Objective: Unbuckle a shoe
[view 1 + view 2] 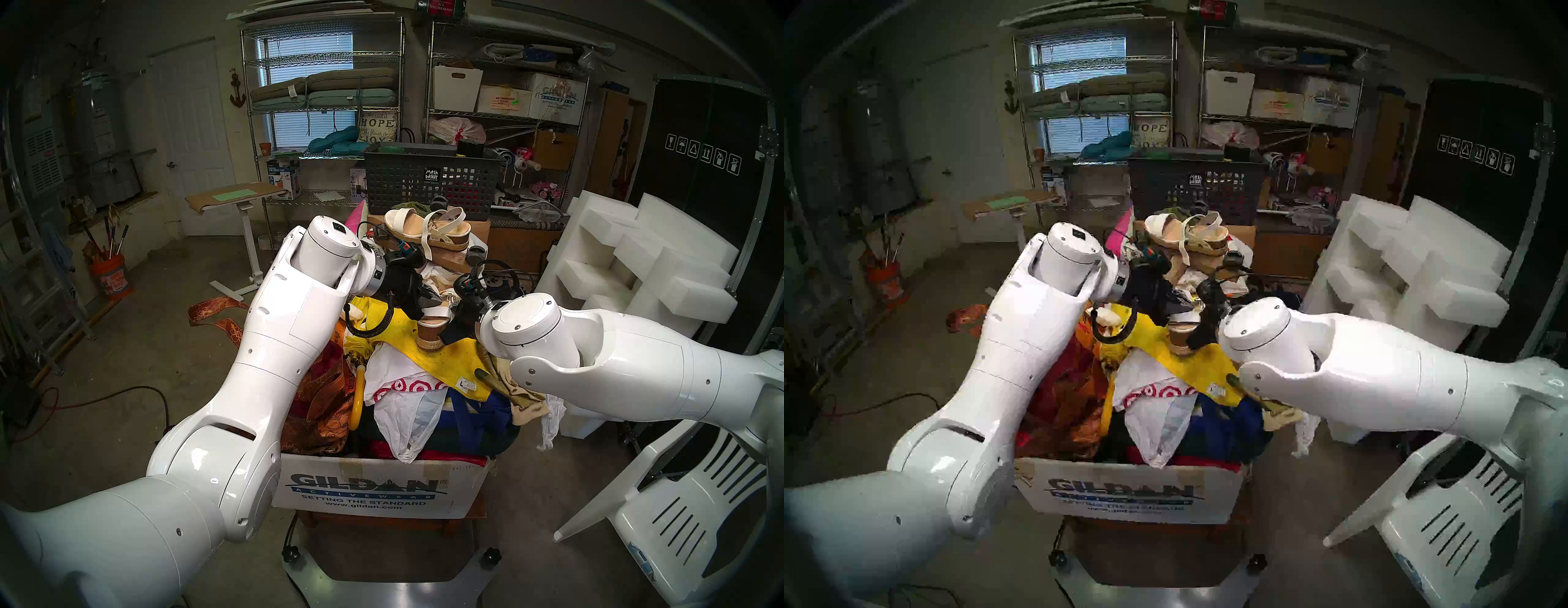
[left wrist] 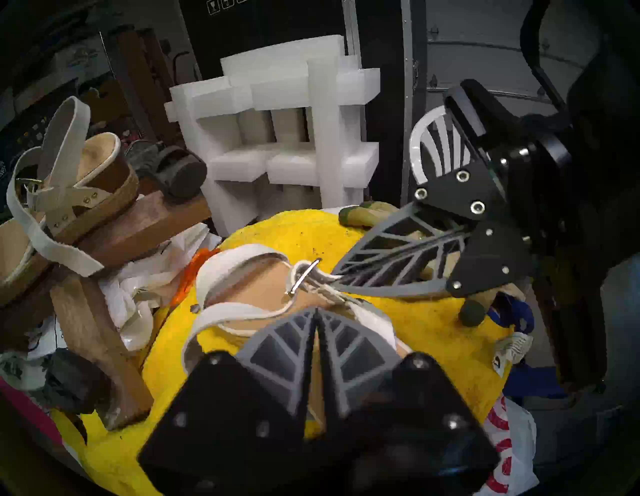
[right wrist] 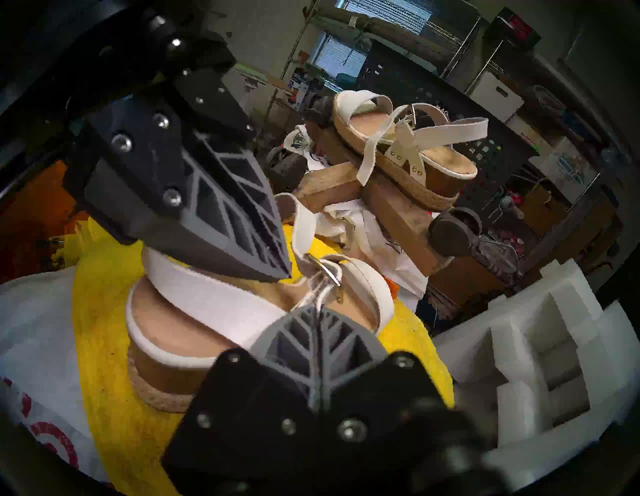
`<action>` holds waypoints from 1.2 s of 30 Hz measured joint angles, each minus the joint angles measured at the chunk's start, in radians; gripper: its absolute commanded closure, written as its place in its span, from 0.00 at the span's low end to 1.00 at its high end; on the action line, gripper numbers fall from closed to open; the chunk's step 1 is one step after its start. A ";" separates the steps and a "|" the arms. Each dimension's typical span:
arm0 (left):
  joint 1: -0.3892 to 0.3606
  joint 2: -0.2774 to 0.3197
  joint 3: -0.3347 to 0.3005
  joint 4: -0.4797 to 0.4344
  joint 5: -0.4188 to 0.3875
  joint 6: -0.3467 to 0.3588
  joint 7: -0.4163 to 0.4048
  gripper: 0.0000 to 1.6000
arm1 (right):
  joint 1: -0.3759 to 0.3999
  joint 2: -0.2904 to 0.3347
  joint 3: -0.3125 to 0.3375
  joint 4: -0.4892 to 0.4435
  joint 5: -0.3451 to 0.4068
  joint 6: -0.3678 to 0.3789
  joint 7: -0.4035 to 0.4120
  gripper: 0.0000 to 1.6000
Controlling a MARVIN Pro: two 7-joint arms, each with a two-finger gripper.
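Biggest thing first: the overstuffed cardboard box (image 1: 382, 488) in front of me, with a yellow cloth (image 1: 428, 352) on top as a soft bed for the shoe (image 1: 432, 325) I'm unbuckling. The twin sandal (image 1: 428, 231) sits at 12 o'clock from it, well apart on wood blocks.

My left gripper (image 2: 316, 313) is shut at the shoe's ankle strap by the buckle, I'd say to pin it down. My right gripper (image 3: 317, 306) is clenched on the thin strap end at the buckle (image 3: 325, 270), coming in from 3 o'clock.

The head view hides the buckle behind my wrists; only the wrist cams show it.
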 measured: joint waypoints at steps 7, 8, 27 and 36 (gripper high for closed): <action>-0.007 -0.005 -0.002 -0.007 -0.007 -0.007 -0.006 0.63 | -0.002 0.003 0.000 -0.004 0.000 -0.001 0.000 1.00; -0.008 -0.004 -0.003 -0.011 -0.008 -0.009 -0.012 0.63 | -0.003 0.004 0.000 -0.005 0.000 -0.001 0.000 1.00; -0.011 0.003 0.001 -0.016 0.001 -0.098 -0.018 0.42 | -0.010 0.016 0.003 -0.031 0.005 -0.003 -0.019 1.00; -0.011 0.003 0.002 -0.004 0.009 -0.137 0.004 0.50 | -0.012 0.019 0.004 -0.041 0.016 -0.003 -0.030 1.00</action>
